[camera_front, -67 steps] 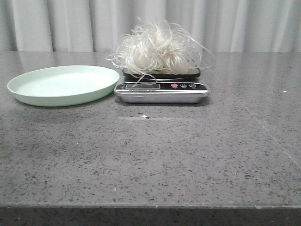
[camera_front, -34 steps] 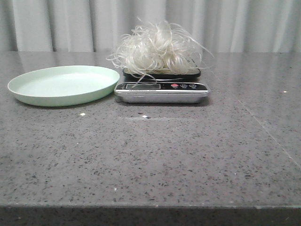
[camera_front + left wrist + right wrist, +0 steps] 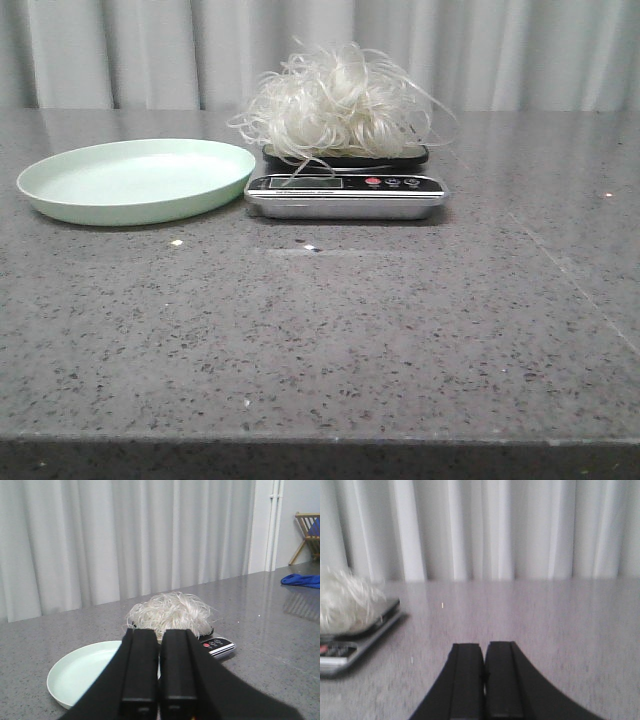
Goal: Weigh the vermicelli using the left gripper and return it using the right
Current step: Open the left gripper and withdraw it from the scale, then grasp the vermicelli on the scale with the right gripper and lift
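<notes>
The vermicelli [image 3: 338, 103], a fluffy white nest of thin strands, rests on the black platform of a silver digital scale [image 3: 345, 193] at the back middle of the table. It also shows in the left wrist view [image 3: 170, 612] and at the edge of the right wrist view [image 3: 342, 602]. A pale green plate [image 3: 135, 180] stands empty to the left of the scale. My left gripper [image 3: 160, 635] is shut and empty, well back from the plate and scale. My right gripper [image 3: 484, 647] is shut and empty, off to the right of the scale [image 3: 350, 640]. Neither gripper shows in the front view.
The grey speckled table [image 3: 400, 340] runs to its front edge near the bottom of the front view. A few small white crumbs [image 3: 177, 242] lie in front of the plate. White curtains hang behind. A blue cloth [image 3: 302, 581] lies far off.
Nothing on the table has moved. A small white crumb shows in front of the plate that was not there a short while ago.
</notes>
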Available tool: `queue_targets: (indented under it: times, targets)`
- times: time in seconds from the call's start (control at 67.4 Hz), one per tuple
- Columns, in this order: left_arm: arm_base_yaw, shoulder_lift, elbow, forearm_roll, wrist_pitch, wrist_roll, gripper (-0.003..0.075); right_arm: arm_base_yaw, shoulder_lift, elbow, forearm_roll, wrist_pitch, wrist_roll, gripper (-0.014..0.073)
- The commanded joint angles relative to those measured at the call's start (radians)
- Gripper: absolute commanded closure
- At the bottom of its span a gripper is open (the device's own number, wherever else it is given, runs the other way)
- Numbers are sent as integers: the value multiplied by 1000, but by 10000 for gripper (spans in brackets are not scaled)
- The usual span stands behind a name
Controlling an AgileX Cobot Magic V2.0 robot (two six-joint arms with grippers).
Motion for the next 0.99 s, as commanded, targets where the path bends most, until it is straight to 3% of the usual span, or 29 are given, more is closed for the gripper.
queue_targets:
  times: [0.0,0.074,0.178,0.312,0.519,0.638,0.742,0.92,0.979]
  targets:
    - [-1,12,-23,-2,-91,-3,594,-3,-1,-66,-12,-105,-18,435]
    - [-1,12,-23,-2,-92,-3,594,-3,90,-193,-12,21,-18,435]
    - [-1,12,-23,-2,-92,-3,594,-3,210,-298,-12,87,-18,435]
    - [-1,12,-23,-2,-92,-3,594,-3,367,-389,-12,81,-18,435]
    - [-1,12,-23,-2,-92,-3,594,-2,492,-387,-10,0,-18,435]
    - [-1,12,-23,-2,-92,-3,594,28,563,-462,-11,87,-18,426]
    - [-1,12,-23,-2,-92,-3,594,89,663,-598,-11,213,-18,333]
    - [-1,12,-23,-2,-92,-3,594,237,894,-905,-11,414,-18,74]
    - [-1,12,-23,-2,-92,-3,594,279,974,-1018,-11,481,-18,39]
